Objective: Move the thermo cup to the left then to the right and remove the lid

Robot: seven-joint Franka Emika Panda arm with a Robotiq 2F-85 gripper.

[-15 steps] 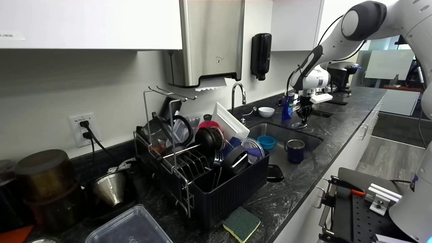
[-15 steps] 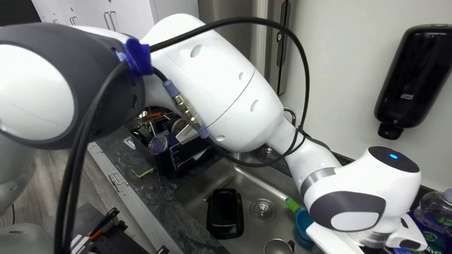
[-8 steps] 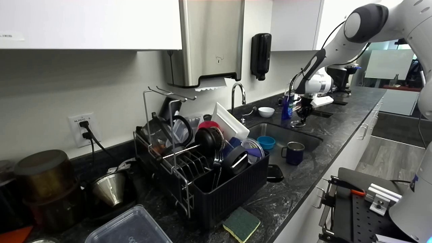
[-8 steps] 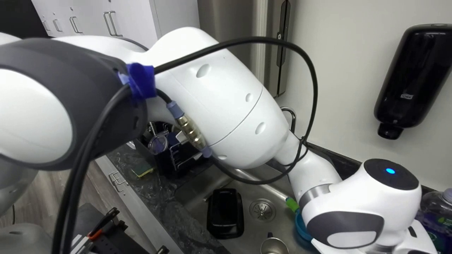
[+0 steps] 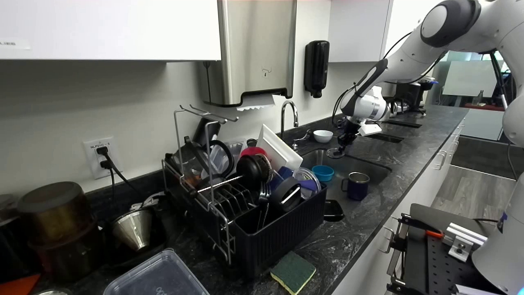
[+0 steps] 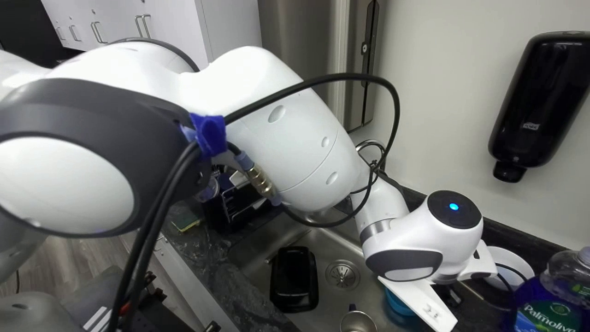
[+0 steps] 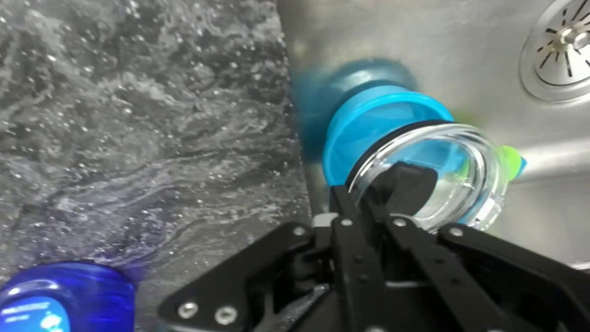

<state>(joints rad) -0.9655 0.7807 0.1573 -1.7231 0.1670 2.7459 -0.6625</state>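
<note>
The pincer [image 7: 358,200], its jaws drawn close together, grips a round clear lid [image 7: 454,196] by one edge; the lid extends forward from the pincer, over the sink [image 7: 461,55]. The navy cup [image 5: 358,190], seen in both exterior views, is upright in that sink, below the pincer and apart from it, its mouth uncovered. Beneath the pincer, partly covered by the lid in the wrist view, is a blue bowl [image 7: 392,97]; the drain [image 7: 564,55] is farther from the pincer than this bowl. Beside the pincer, the dark counter [image 7: 138,115] borders the sink and bears a blue soap bottle [image 7: 92,297]. A white bowl [image 5: 323,136] is near the pincer, between it and the wall [image 6: 433,115]. A loaded dish rack [image 5: 282,233] stands on the same counter, well apart from the pincer, at the opposite end of the sink. In an exterior view the arm [image 6: 313,147] largely conceals the pincer.
</note>
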